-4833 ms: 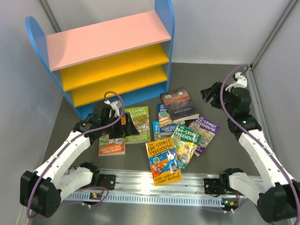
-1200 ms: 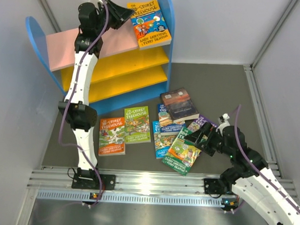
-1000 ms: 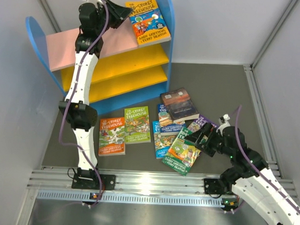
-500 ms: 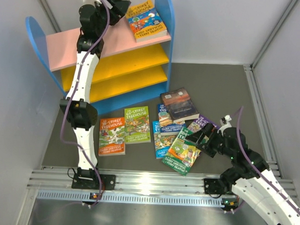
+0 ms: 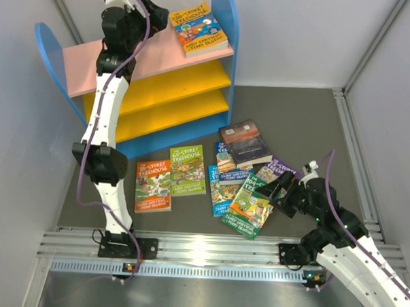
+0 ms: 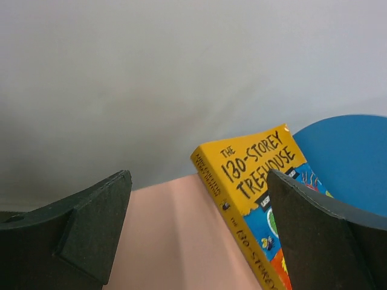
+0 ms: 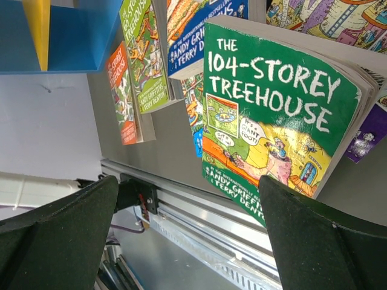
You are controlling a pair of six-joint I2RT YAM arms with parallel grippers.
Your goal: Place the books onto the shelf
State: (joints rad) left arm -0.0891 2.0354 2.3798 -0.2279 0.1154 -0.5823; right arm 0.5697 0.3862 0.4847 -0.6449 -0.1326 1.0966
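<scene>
The shelf [image 5: 121, 58] stands at the back left. A yellow "130-Storey" book [image 5: 198, 29] lies on its pink top board by the right blue panel. My left gripper [image 5: 159, 9] hovers open just left of that book, apart from it. In the left wrist view the book [image 6: 257, 190] lies on the pink board [image 6: 169, 241] past my open left gripper [image 6: 196, 187]. Several books lie on the table: orange [image 5: 153, 185], green [image 5: 187, 170], blue [image 5: 224, 185], dark [image 5: 245, 143], purple [image 5: 284, 170]. My right gripper [image 5: 277, 193] is open beside the green "104-Storey" book [image 5: 252, 205], seen again [image 7: 272, 115] above the open right gripper [image 7: 187, 181].
The metal rail [image 5: 207, 252] carrying both arm bases runs along the near edge. Grey walls close in the table on the left, the back and the right. The two yellow boards [image 5: 160, 90] of the shelf hold nothing that I can see.
My left gripper opened and let go of the yellow book, which settled onto the pink top board. The gripper drew back a little to the left. The right arm moved down to the green book.
</scene>
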